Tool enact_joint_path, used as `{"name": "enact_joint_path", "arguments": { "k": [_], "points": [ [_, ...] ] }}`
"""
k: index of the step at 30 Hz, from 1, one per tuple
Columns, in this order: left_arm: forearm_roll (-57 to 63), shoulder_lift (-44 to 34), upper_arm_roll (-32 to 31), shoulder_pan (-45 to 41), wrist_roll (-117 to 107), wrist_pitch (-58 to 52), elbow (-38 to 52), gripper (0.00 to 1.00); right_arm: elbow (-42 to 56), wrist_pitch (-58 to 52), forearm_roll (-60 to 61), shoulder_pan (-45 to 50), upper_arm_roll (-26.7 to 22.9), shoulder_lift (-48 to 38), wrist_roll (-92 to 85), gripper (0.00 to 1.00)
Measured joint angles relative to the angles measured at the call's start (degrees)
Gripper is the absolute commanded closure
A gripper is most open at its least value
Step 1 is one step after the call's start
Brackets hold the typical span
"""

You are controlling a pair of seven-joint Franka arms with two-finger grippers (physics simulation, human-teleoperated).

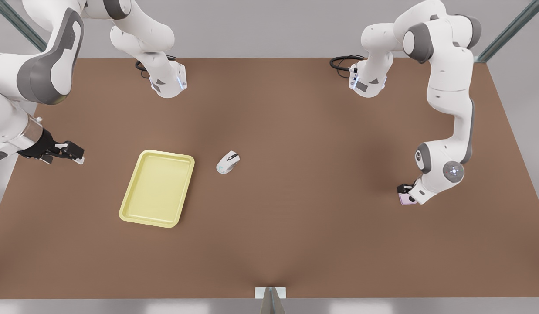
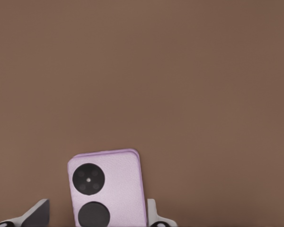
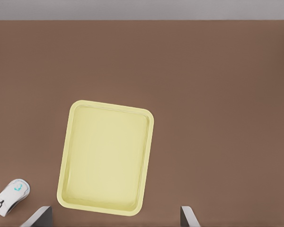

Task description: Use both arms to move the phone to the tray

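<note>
Left gripper (image 2: 97, 218): fingers (image 2: 35, 215) spread apart, one on each side of the phone (image 2: 106, 187), with a clear gap on one side and the other finger close beside the phone's edge. Not yet clamped, as far as the left wrist view shows. The phone lies flat on the brown table (image 1: 295, 218), camera circles facing up. In the front view the same gripper (image 1: 406, 192) is down at table level at the front view's right, with a pink corner of the phone (image 1: 406, 199) showing under it. The straddle looks like the setup for a side pinch across the phone's short width.

Right gripper (image 1: 71, 151): fingers (image 3: 40, 217) open and empty, held above the table at the front view's left, just beside the tray (image 1: 158, 187). Its wrist camera looks down on the tray (image 3: 106, 158), which holds nothing. This arm waits, probably positioned there to receive the phone, since the tray is well apart from the phone, across the table.

A white-grey computer mouse (image 1: 228, 162) sits near the tray's edge on the phone's side; it is not part of the task, though it lies roughly along any transfer path.

Judgement: grasp step in hand, with closing, lift, hand-over and placement still to do.
</note>
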Motion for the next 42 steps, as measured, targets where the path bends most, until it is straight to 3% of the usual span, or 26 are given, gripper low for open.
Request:
{"name": "enact_joint_path", "arguments": {
  "k": [6, 7, 16, 26, 31, 38, 42],
  "points": [
    [-2.6, 2.4, 0.0, 0.0, 1.5, 2.0, 0.2, 0.00, 0.0, -0.1, 0.1, 0.2, -0.3, 0.1, -0.1, 0.00],
    [-3.0, 2.6, 0.0, 0.0, 1.6, 2.2, 0.2, 0.09, 0.0, -0.1, 0.1, 0.3, -0.3, 0.1, -0.1, 0.00],
    [-3.7, 2.7, 0.0, 0.3, 2.4, 3.1, 0.7, 0.25, 0.0, -0.2, 0.3, 0.4, -0.2, 0.2, -0.1, 0.00],
    [-3.7, -1.4, -1.6, -2.7, 2.2, 0.7, 0.9, 0.25, -0.3, -2.2, -1.0, 2.6, 0.1, 0.3, -0.1, 0.00],
    [-3.7, -0.1, -2.5, -20.2, -1.4, -4.4, 8.8, 0.25, -0.1, -2.8, -1.2, 2.5, 0.0, 0.5, -0.1, 0.00],
    [-6.1, 15.4, -2.6, -44.1, -15.5, -9.0, 35.3, 0.24, -0.1, -3.1, -1.3, 2.4, 0.0, 0.7, -0.1, 0.00],
    [-6.3, 23.5, -2.4, -49.5, -24.2, -10.3, 46.2, 0.24, -0.1, -3.1, -1.4, 2.4, 0.0, 0.7, -0.1, 0.00]
  ]
}}
